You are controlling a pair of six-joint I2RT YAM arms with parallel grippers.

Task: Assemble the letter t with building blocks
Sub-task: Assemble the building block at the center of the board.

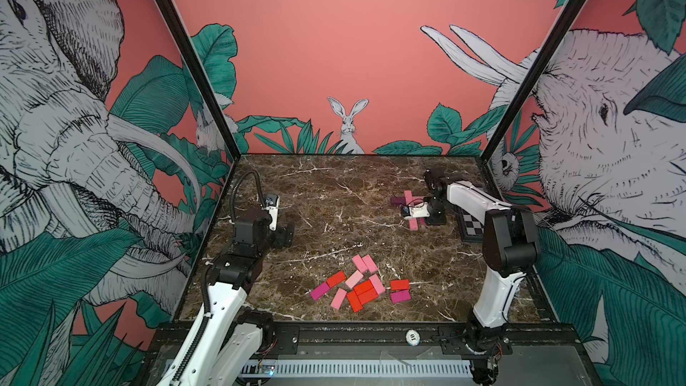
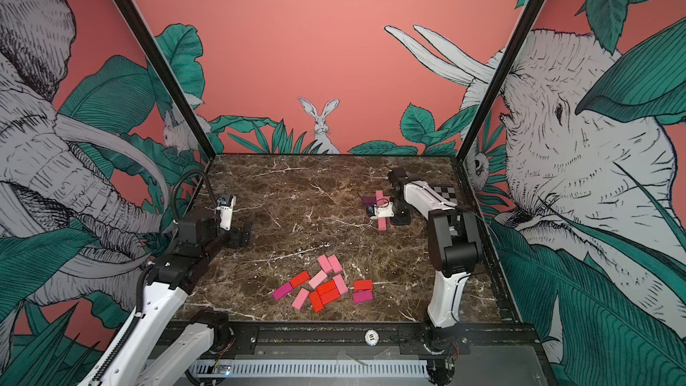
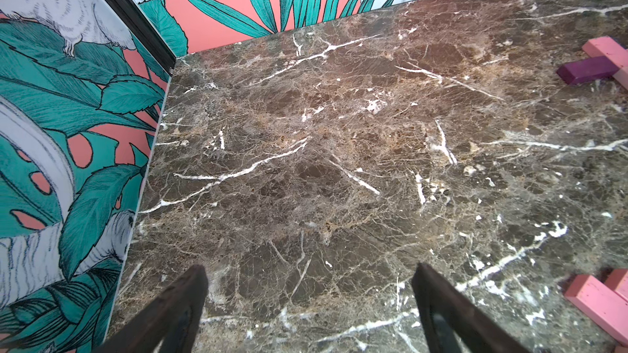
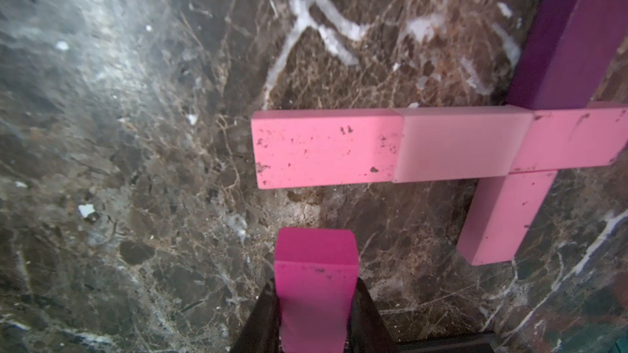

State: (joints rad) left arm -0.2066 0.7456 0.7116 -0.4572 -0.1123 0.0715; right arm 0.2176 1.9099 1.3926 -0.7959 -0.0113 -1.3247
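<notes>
Several loose building blocks (image 1: 362, 285) in red, pink and magenta lie in a cluster near the front middle of the marble table, seen in both top views (image 2: 326, 287). At the back right lies a row of pink blocks (image 4: 326, 151) crossed by a dark purple block (image 4: 571, 35) on one side and a pink block (image 4: 503, 215) on the other. My right gripper (image 4: 316, 290) is shut on a magenta block (image 4: 316, 256), held just short of the row's free end. My left gripper (image 3: 309, 269) stands open over bare marble at the left (image 1: 286, 237).
A black-and-white checkered board (image 1: 471, 224) lies against the right wall, partly under the right arm. Printed walls close the table on the left, back and right. A round white token (image 1: 412, 336) sits on the front rail.
</notes>
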